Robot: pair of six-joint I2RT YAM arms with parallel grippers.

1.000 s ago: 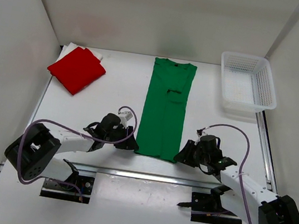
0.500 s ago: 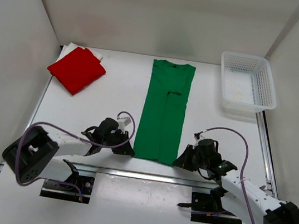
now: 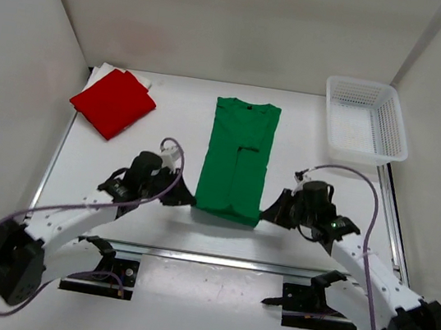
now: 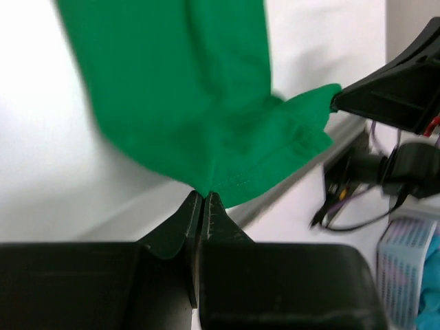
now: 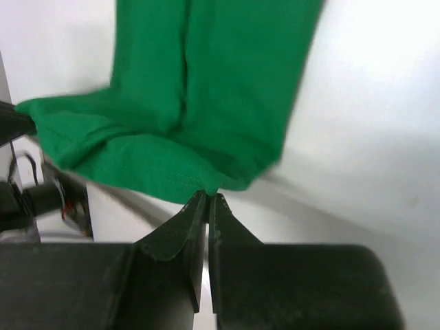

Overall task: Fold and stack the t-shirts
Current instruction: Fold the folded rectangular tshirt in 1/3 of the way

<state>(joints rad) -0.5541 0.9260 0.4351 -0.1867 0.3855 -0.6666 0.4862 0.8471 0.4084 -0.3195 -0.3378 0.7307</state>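
At the near end of the table (image 3: 167, 136), I see both pairs of jaws, open a second ago, now pinched fully shut. The left gripper (image 4: 201, 201) holds the near-left hem corner of the green t-shirt (image 3: 237, 155), and the right gripper (image 5: 208, 201) holds the near-right corner. That hem has lifted and moved toward the collar, so I judge the lengthwise fold has begun, while the red t-shirt (image 3: 113, 103) lies folded far left on the white t-shirt (image 3: 104, 70).

From my remote station: the white bench (image 3: 168, 124) carries a green t-shirt (image 3: 238, 155) lengthwise at centre frame, a white t-shirt (image 3: 104, 70) beneath a red t-shirt (image 3: 114, 102) upper left, and a lattice basket (image 3: 363, 157) upper right.
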